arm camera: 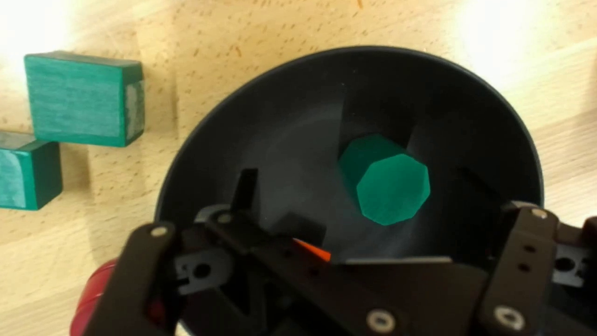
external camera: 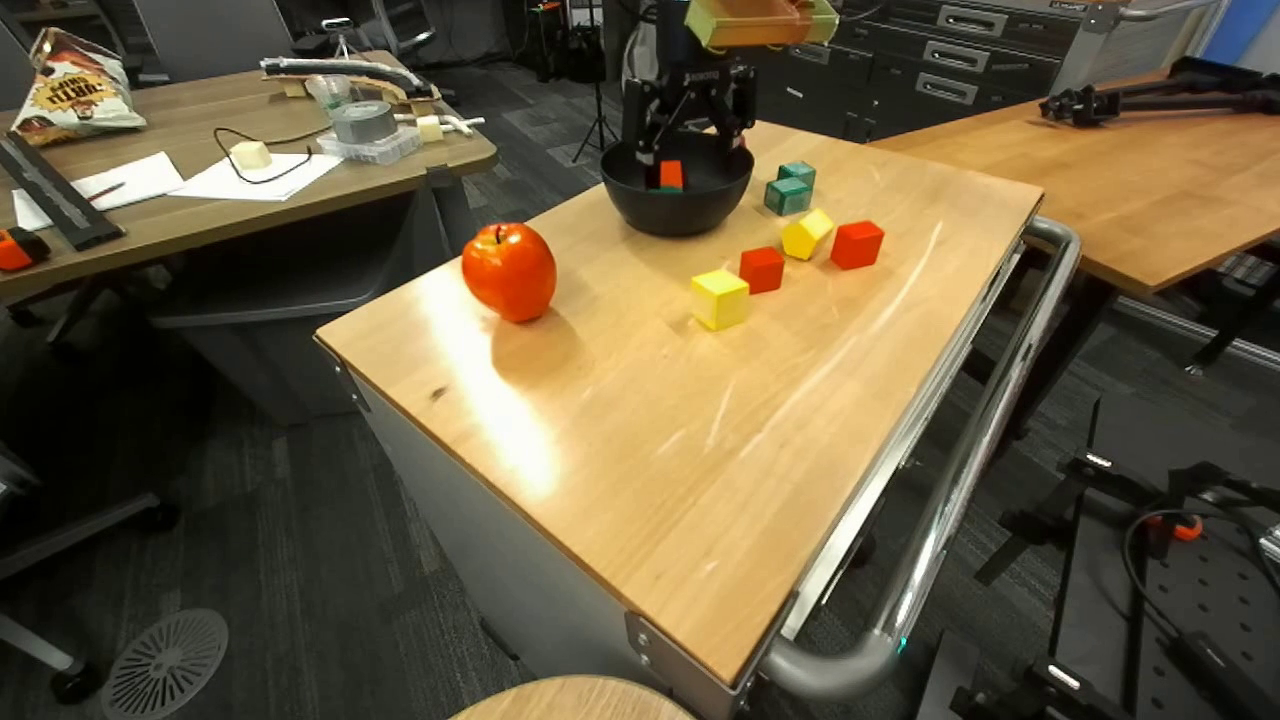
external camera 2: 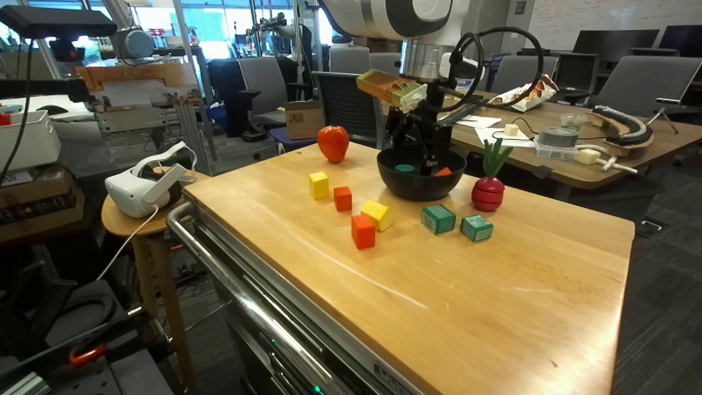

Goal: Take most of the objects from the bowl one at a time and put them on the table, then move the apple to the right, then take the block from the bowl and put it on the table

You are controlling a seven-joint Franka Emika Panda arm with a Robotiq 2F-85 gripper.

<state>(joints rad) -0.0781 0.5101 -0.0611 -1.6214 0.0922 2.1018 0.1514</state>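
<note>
Fingers (arm camera: pixel 244 192), spread wide, holding nothing. Octagonal green block (arm camera: pixel 393 190), end face up, in black bowl (external camera 2: pixel 418 190), close to wooden table (external camera 2: pixel 493 296) edge opposite metal rail (external camera 2: pixel 251 300); presumably light, stiff, smooth; best gripped across opposite flat sides. Orange-red block (external camera: pixel 671 176), likewise inside.

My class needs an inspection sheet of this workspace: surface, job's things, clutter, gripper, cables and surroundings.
Surface: light wooden table, streaked, with glare; metal rail along one edge.
Job's things: black bowl holds a many-sided green block and a red-orange block; two yellow blocks, two red blocks and two green blocks on the table; red apple standing apart.
Clutter: red radish-like toy beside the bowl.
Gripper: open over the bowl, nothing held.
Cables: black cable looping beside the robot arm; white cable hanging from a VR headset.
Surroundings: cluttered wooden desk, office chairs, stool, drawer cabinet.
</note>
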